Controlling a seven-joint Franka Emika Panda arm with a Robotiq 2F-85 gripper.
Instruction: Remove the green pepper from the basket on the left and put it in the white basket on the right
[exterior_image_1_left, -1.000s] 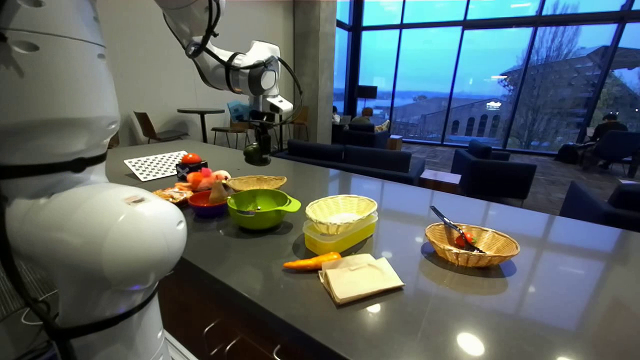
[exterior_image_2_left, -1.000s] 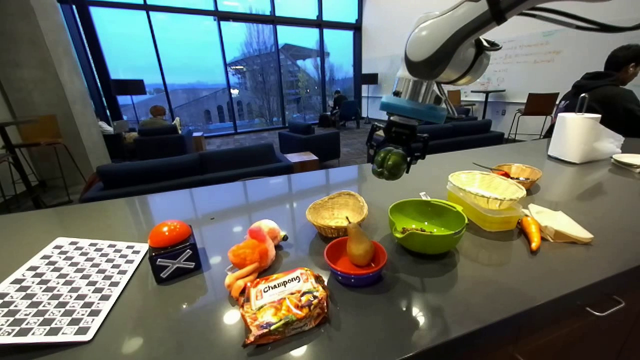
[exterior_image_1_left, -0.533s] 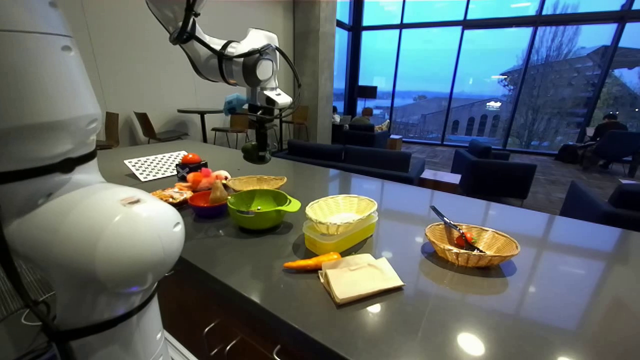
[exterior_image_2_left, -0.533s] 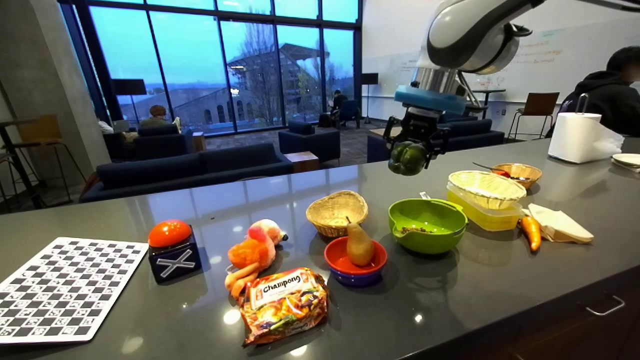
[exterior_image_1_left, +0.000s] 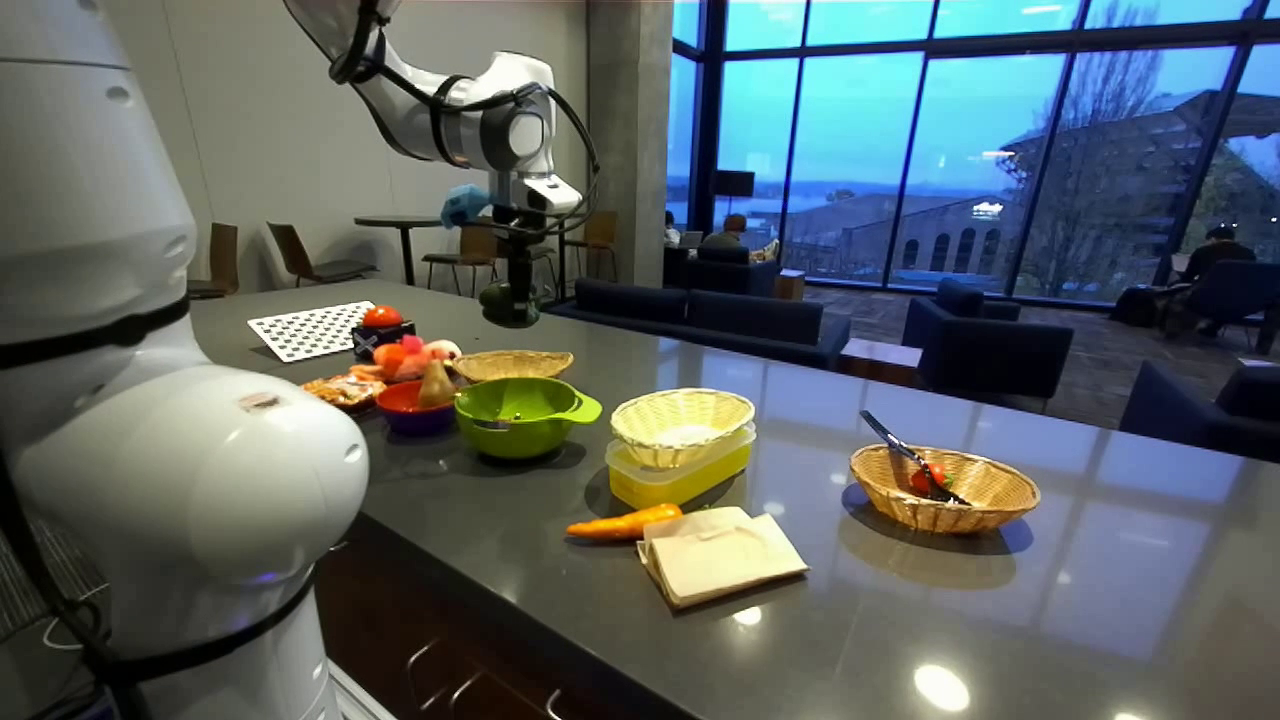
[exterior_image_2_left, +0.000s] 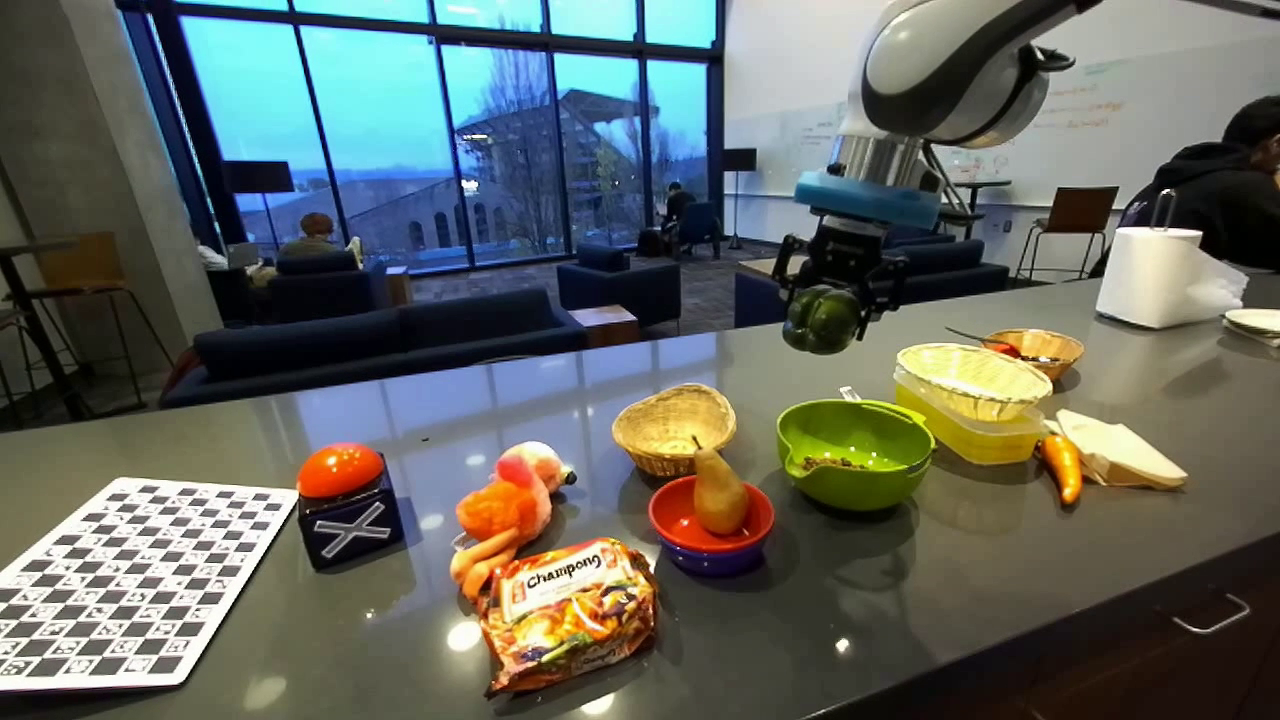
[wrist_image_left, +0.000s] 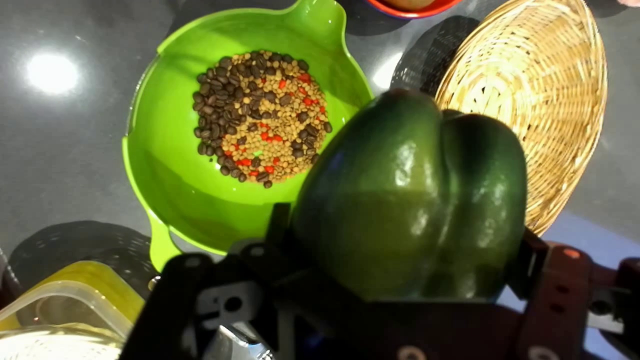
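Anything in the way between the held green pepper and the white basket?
Nothing visible blocks the way at the height where the gripper holds the green pepper. Lower down, the green bowl rests on the counter partway toward the white basket, so a carry at this height would probably clear it.

Glossy white arm (exterior_image_1_left: 220, 475) (blue collar (exterior_image_2_left: 868, 200))

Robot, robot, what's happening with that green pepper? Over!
Claw gripping green pepper, held aloft. White basket not reached yet. Green bowl nearby but lower, likely no snag.
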